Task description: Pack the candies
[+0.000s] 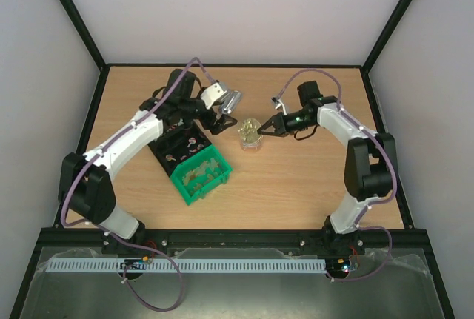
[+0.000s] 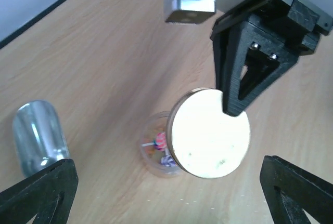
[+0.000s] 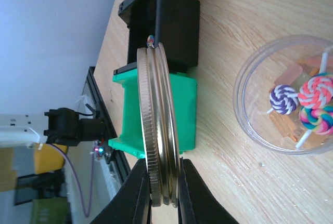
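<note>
A small clear cup (image 3: 248,114) stands on the table and holds a few swirled lollipop candies (image 3: 307,99), pink, blue and purple. My right gripper (image 3: 164,193) is shut on a round gold-rimmed lid (image 3: 158,130), held on edge just right of the cup. In the left wrist view the lid (image 2: 208,135) covers part of the cup, and the candies (image 2: 161,143) show beside it. My left gripper (image 2: 166,182) is open and empty, hovering above the cup. From above, both grippers flank the cup (image 1: 250,134).
A green bin (image 1: 200,175) with pale candies sits at centre left, and a black bin (image 1: 178,145) is behind it. A metal scoop (image 2: 39,135) lies on the table to the left of the cup. Black frame posts stand at the table's corners.
</note>
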You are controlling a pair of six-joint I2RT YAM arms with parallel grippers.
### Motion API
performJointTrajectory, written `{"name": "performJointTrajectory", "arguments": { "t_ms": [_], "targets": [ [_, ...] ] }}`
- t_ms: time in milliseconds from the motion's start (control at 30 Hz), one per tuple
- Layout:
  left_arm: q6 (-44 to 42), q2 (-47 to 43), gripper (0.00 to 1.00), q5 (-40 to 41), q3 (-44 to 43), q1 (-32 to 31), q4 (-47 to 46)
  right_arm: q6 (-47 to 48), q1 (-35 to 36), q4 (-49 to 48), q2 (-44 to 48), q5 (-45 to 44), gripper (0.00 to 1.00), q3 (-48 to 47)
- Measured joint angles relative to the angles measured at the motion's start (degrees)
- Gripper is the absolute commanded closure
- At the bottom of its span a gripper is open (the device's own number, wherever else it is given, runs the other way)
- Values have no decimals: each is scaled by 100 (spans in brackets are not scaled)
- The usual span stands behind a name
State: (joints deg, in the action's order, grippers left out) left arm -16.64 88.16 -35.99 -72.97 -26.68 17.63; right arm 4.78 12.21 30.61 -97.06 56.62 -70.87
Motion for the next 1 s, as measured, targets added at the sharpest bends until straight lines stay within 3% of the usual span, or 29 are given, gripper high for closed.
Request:
{"name": "performJointTrajectory", "arguments": {
  "t_ms": [267, 667, 1000],
  "targets": [
    [-767, 632, 1, 754, -92, -170, -17, -494, 2, -48, -837, 422, 98, -304],
    [-2159, 1161, 4, 852, 190, -192, -129, -634, -61, -52, -1512, 481, 99, -566],
    [-2695, 1652, 12, 1005, 332, -284, -321, -675, -170, -55, -1692, 466, 98, -750]
  ]
}}
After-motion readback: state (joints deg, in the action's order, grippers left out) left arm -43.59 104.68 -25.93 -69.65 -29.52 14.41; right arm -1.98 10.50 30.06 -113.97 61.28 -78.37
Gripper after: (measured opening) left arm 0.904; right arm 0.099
